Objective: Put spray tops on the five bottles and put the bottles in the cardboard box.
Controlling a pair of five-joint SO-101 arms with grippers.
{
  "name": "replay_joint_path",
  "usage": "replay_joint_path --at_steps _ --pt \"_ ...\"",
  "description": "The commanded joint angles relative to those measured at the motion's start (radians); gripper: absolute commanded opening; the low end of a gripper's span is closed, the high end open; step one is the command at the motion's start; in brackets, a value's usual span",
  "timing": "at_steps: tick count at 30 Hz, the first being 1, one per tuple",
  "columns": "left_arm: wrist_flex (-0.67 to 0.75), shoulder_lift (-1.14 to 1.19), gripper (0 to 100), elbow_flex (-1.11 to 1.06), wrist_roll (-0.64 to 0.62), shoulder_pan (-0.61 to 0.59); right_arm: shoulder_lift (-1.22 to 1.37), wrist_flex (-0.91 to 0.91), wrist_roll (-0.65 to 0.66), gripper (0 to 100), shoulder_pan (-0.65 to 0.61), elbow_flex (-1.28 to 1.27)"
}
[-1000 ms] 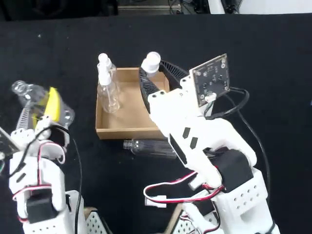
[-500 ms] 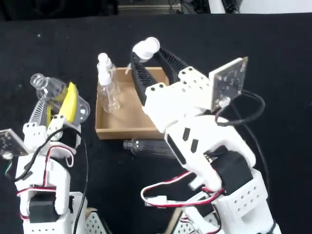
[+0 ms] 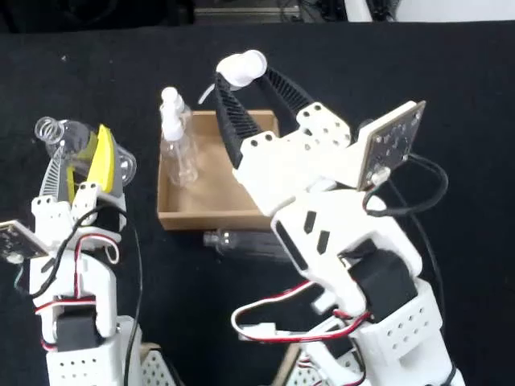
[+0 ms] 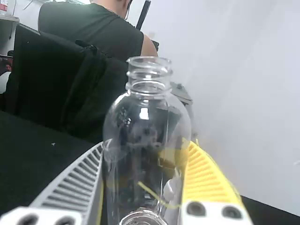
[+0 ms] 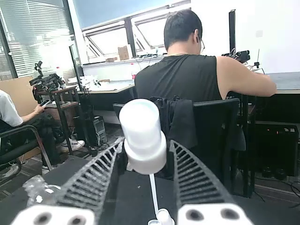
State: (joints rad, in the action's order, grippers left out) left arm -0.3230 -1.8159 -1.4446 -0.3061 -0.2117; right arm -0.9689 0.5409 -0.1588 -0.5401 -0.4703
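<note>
My left gripper is shut on a clear open-necked bottle, held tilted above the table's left side; the bottle stands between the grey and yellow fingers with no top on it. My right gripper is shut on a white spray top, raised over the far edge of the cardboard box; the spray top shows its thin tube hanging down. Two capped bottles stand in the box's left corner. Another clear bottle lies on the table in front of the box.
The black table has open room on the right and at the back. Both arm bases stand at the near edge, with loose wires by the right one.
The right gripper has lifted the spray top up and back from the box. The left gripper has swung its bottle right, then back left, staying raised.
</note>
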Motion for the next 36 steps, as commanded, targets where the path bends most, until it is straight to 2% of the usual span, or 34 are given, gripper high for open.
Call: replay_joint_path --at_steps 1,7,14,20,27,32,36 --pt "0.074 -0.012 3 -0.027 -0.005 -0.008 0.012 -0.031 -0.008 9.6 -0.015 0.081" --pt "0.075 -0.014 3 -0.024 -0.002 0.004 -0.024 -0.023 -0.009 9.6 -0.017 0.079" --pt "0.069 -0.014 3 -0.053 0.003 0.205 -0.176 0.063 -0.091 9.6 -0.075 0.076" --pt "0.071 -0.014 3 -0.104 0.009 0.374 -0.18 0.077 0.0 9.6 -0.144 0.076" --pt "0.078 -0.014 3 -0.174 0.259 0.509 -0.179 0.078 0.084 9.6 -0.199 0.064" --pt "0.144 -0.014 3 -0.222 0.278 0.529 -0.154 0.087 0.16 9.6 -0.227 0.059" --pt "0.209 -0.012 3 -0.255 0.279 0.529 -0.042 0.207 0.222 9.6 -0.227 0.166"
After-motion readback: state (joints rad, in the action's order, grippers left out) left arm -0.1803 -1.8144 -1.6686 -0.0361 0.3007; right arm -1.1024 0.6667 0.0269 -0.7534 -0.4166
